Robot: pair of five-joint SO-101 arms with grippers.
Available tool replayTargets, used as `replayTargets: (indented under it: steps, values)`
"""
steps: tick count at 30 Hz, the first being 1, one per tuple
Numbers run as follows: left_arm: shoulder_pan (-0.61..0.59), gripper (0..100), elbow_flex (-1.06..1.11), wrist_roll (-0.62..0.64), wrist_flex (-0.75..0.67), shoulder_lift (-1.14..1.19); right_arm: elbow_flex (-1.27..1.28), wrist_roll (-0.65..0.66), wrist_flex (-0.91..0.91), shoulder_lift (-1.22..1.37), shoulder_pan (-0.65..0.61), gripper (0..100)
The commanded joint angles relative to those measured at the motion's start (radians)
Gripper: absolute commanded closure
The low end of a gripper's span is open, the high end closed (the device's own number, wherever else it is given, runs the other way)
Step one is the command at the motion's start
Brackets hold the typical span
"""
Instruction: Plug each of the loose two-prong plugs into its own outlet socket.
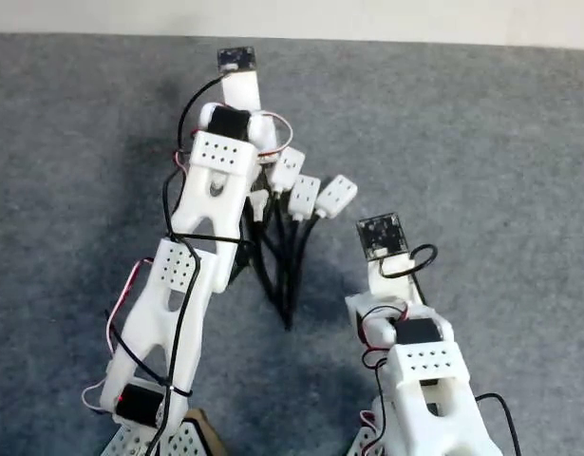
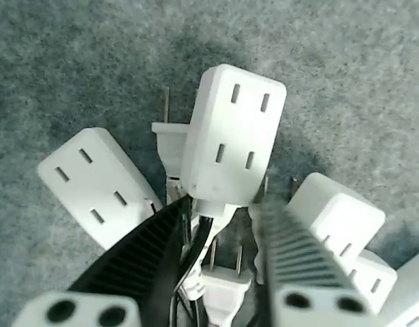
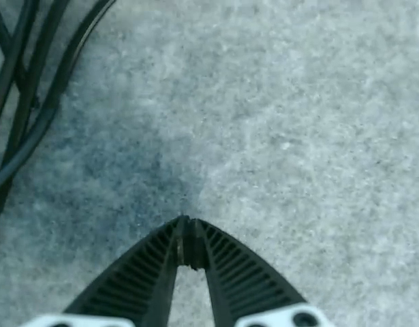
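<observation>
The left pincer (image 2: 224,204) is hanging with fingers apart, straddling the neck of a white plastic outlet block (image 2: 229,136) in the cluster toward the far edge of the grey-carpeted bench (image 1: 500,142). White two-prong plugs (image 2: 226,286) are lying loose with bare prongs, so nothing looks plugged in yet. The right pincer (image 3: 187,235) is sitting closed and empty.

The place looks like a small robotics lab or hobby bench. Two white plastic arms, the left arm (image 1: 192,275) at 7 o'clock and the right arm (image 1: 424,370) at 5 o'clock, carry loose wires and a bare circuit board (image 1: 382,236). Grey carpet (image 1: 481,142) covers the table up to a pale strip (image 1: 367,19) at 12 o'clock. White outlets (image 1: 306,195) on black cords (image 1: 282,275) lie at the centre.
</observation>
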Motion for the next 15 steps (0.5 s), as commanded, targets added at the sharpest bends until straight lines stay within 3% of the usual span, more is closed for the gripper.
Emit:
replayTargets:
  steps: [1,7,12,15]
  values:
    - [0.004,97,-0.038,-0.023,-0.014,-0.045,-0.005,-0.009,-0.018,-0.035,-0.005,98.8]
    - [-0.047,97,-0.038,-0.029,-0.008,-0.11,-0.002,-0.009,-0.018,-0.035,-0.005,98.8]
    - [-0.084,100,-0.036,-0.032,0.083,-0.231,-0.002,-0.009,-0.018,-0.035,-0.005,98.8]
    - [-0.082,95,-0.028,-0.083,0.123,-0.294,-0.002,-0.009,-0.018,-0.035,-0.005,98.8]
